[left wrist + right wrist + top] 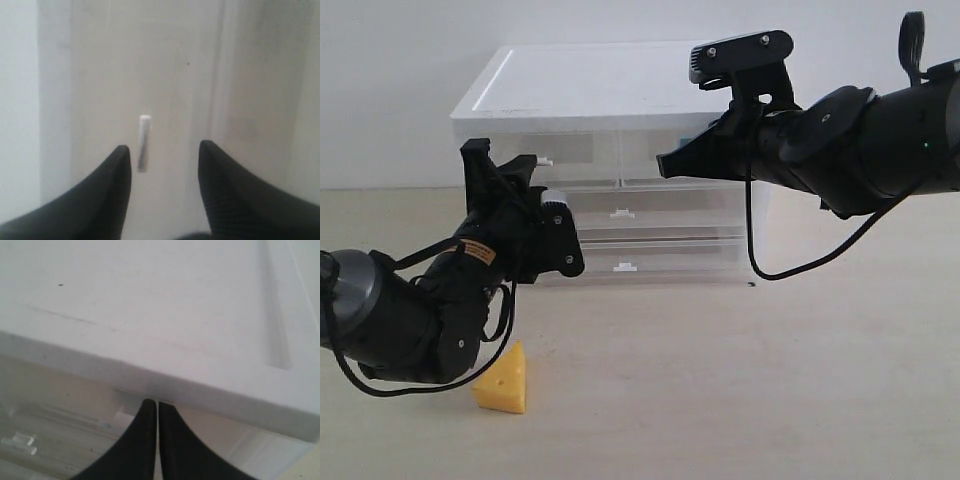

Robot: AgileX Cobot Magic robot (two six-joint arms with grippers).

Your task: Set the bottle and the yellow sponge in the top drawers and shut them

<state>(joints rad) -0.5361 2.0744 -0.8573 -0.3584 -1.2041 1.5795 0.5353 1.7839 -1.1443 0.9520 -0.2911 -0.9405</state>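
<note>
Step in hand, my read: opening the left top drawer (pixel 570 148) for the sponge (pixel 505 380).

- Sponge: lies on the tabletop (pixel 770 380), near side, left, well apart from the drawer unit (pixel 600 80) and below the L arm. Nothing is touching it.
- Bottle: a blue patch of it shows through the front of the right top drawer. It looks to be inside that drawer already.
- L gripper (pixel 165 146): jaws partway open and holding nothing. In the wrist view the drawer's small white tab handle (pixel 144 142) stands between the tips, nearer one tip than the other and not pinched yet. Drawer front looks flush, i.e. closed.
- R gripper (pixel 158 404): jaws fully shut with nothing between them. The tips are at the upper edge of the right top drawer (pixel 638 145), just under the rim of the white lid. Can't tell if they're pressing or only close. That drawer looks closed too.

Next move needs, as I judge it:
- L jaws to close on the tab, or hook behind it, centred first since the tab sits off-middle.
- Then a straight pull toward the near side, w/o lifting, so the light unit doesn't slide or tip.
- R tips at the other drawer front could steady the unit during the pull.
- After that: let go of the tab, fetch the sponge, drop it in, push the drawer shut.
</note>
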